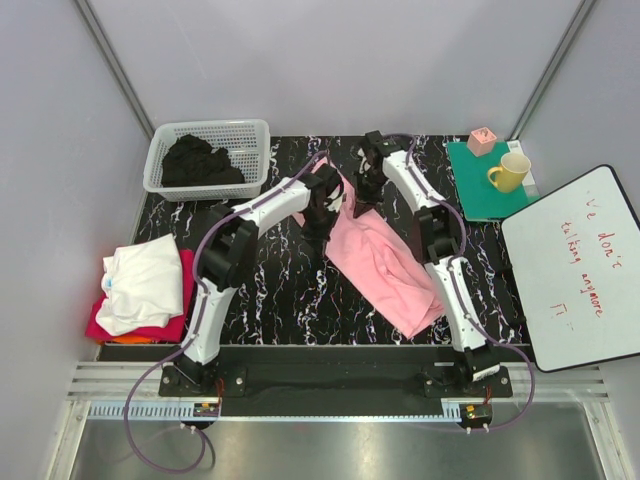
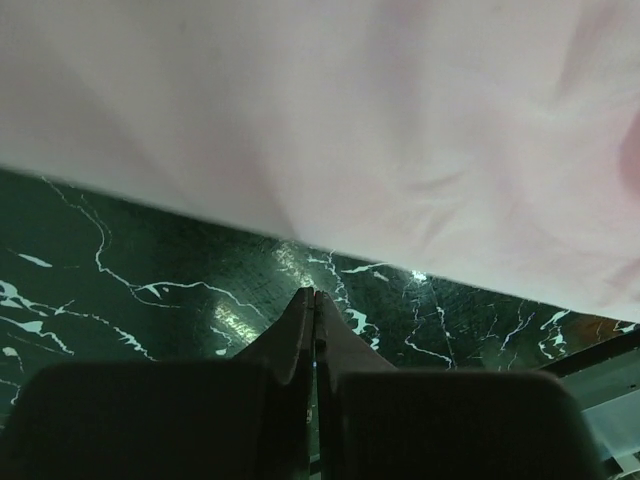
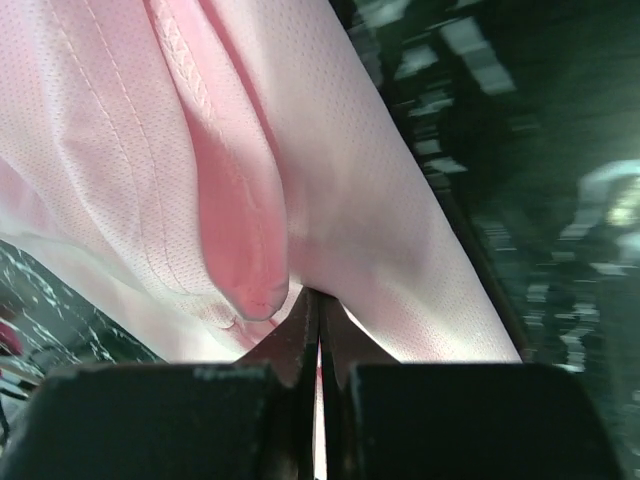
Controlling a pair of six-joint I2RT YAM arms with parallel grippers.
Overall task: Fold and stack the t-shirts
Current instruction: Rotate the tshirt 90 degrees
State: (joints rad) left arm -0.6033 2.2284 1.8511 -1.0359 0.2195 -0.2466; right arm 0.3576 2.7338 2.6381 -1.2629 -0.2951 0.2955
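1. At the left edge of the table [image 1: 290, 290], a white shirt [image 1: 140, 285] lies crumpled on top of a magenta-red shirt [image 1: 120, 330].
2. In the far left corner stands a white basket [image 1: 255, 150] with black shirts [image 1: 200, 162] heaped inside it.
3. The left gripper [image 1: 322, 212] sits near the middle of the table, just beside the pink shirt's left side. In the left wrist view its fingers [image 2: 300, 320] are pressed fully together with nothing seen between them. A strip of bare table shows between the tips and the cloth.
4. The pink shirt [image 1: 385, 260] runs in a rumpled band from the middle of the far edge down toward the near right corner. Its far end is lifted.
5. The right gripper [image 1: 368, 188] is at the shirt's far end. In the right wrist view its fingers [image 3: 338, 330] are closed tight, pinching a fold of the pink cloth at their tips.
6. In the far right corner lies a green mat [image 1: 475, 195] carrying a yellow mug [image 1: 512, 172] and a small pink cube [image 1: 482, 140].
7. A whiteboard [image 1: 575, 270] with red writing rests at the right edge.
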